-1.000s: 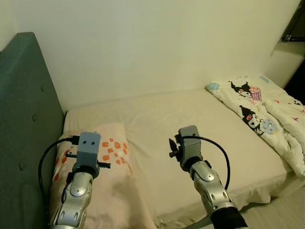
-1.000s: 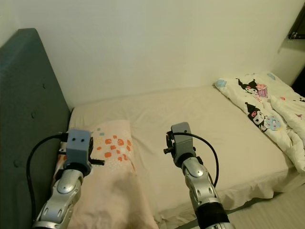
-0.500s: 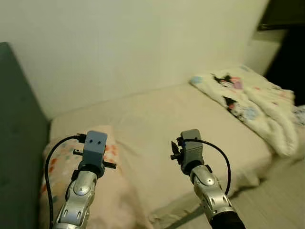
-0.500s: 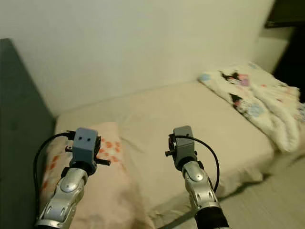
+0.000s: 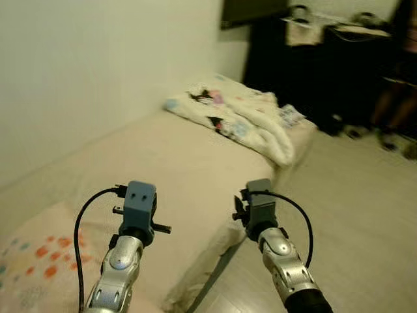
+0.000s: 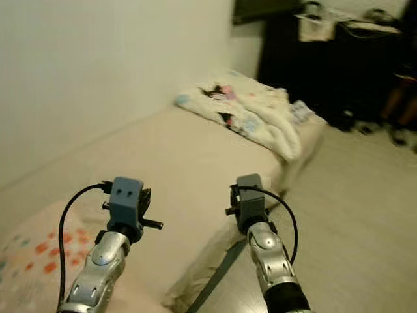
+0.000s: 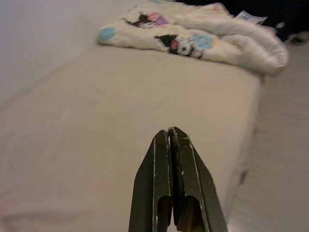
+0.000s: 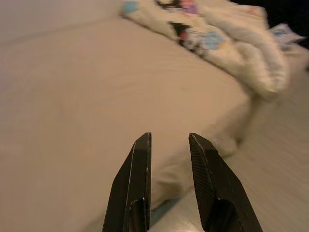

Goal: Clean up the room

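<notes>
Where the smooth bed [image 5: 163,156] ends, a puffy quilt [image 5: 244,120] bunches.

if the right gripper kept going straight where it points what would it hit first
Probably the bed: the right gripper points over the bare sheet near its edge. The crumpled quilt lies farther on, though depth is unclear.

Both my silver arms reach forward, held level. My left gripper [image 7: 169,133] has its two black fingers pressed together at the tips. My right gripper [image 8: 169,139] holds its fingers parted, gripping nothing.
</notes>
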Tool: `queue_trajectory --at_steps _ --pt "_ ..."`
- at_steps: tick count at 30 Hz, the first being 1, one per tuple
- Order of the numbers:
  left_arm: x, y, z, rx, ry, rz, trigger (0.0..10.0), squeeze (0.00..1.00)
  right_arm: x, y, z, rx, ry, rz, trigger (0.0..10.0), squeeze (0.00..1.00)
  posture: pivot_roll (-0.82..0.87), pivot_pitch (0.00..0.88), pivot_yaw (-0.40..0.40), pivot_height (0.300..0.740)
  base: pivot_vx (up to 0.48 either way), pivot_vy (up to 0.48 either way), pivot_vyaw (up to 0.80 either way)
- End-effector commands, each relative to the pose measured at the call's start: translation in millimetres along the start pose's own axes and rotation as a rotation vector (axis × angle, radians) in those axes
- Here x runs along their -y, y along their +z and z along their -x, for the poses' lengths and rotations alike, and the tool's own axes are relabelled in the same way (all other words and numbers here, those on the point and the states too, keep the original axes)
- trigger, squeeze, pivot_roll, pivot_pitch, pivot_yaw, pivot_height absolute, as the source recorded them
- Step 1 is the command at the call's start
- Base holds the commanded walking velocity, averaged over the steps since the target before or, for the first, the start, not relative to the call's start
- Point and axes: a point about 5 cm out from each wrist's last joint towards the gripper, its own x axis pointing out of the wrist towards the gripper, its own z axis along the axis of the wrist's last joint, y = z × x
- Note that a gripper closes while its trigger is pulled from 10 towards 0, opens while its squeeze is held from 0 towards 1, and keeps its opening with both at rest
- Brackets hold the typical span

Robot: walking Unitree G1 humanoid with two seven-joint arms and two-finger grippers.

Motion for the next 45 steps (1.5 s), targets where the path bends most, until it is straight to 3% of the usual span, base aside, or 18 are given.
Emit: queue_trajectory --at_steps 1,5,9,11,14,21,22,36,39,45 --pt "-1.1 -2 2.1 -0.023 0.015 0.05 10.0 0.0 -0.8 -1 -0.2 -0.007 0.0 -0.002 10.0 0.0 -0.01 0.045 -0.003 0.74 0.0 0.0 -0.8" --pt "-3.9 -3 1.6 -0.05 0.045 0.028 10.0 0.0 -0.8 -2 -0.1 -0.007 0.0 -0.002 10.0 0.0 -0.01 0.045 -0.003 0.74 0.0 0.0 -0.8" --pt "-7.9 0 -0.2 -0.009 0.055 -0.081 10.0 0.0 -0.4 -3 0.4 -0.008 -0.005 -0.003 10.0 0.0 -0.01 0.045 0.002 0.74 0.0 0.0 -0.8" --pt "-2.9 -2 0.2 -0.023 -0.019 -0.061 10.0 0.0 -0.5 -3 1.0 -0.009 -0.007 -0.002 10.0 0.0 -0.01 0.046 0.003 0.74 0.0 0.0 -0.8" --pt "-0.4 -5 0.9 -0.044 -0.043 -0.07 10.0 0.0 -0.5 -4 1.4 -0.011 -0.007 0.002 10.0 0.0 -0.01 0.046 0.003 0.74 0.0 0.0 -0.8" --pt "-0.3 -4 1.7 -0.028 -0.026 -0.088 10.0 0.0 -0.9 -4 1.1 -0.008 -0.006 0.013 10.0 0.0 -0.01 0.045 0.004 0.74 0.0 0.0 -0.8" --pt "-3.4 -3 0.0 -0.014 0.016 -0.119 10.0 0.0 -1.4 -3 0.7 -0.006 -0.009 0.018 10.0 0.0 -0.01 0.041 0.013 0.74 0.0 0.0 -0.8" --pt "-9.5 -1 -3.8 -0.004 -0.002 -0.059 10.0 0.0 -3.7 -6 1.2 -0.01 -0.027 -0.003 10.0 0.0 -0.01 0.043 0.029 0.74 0.0 0.0 -0.76" --pt "-8.6 3 -3.8 0.007 -0.014 -0.011 10.0 0.0 -4.8 -7 1.1 -0.016 -0.027 0.003 10.0 0.0 -0.01 0.043 0.029 0.74 0.095 0.0 0.0" --pt "-6.7 6 -5.6 0.02 -0.019 0.0 10.0 0.0 -4.6 -7 1.7 -0.011 -0.031 0.0 10.0 0.0 -0.01 0.045 0.033 0.74 0.357 0.0 0.0"
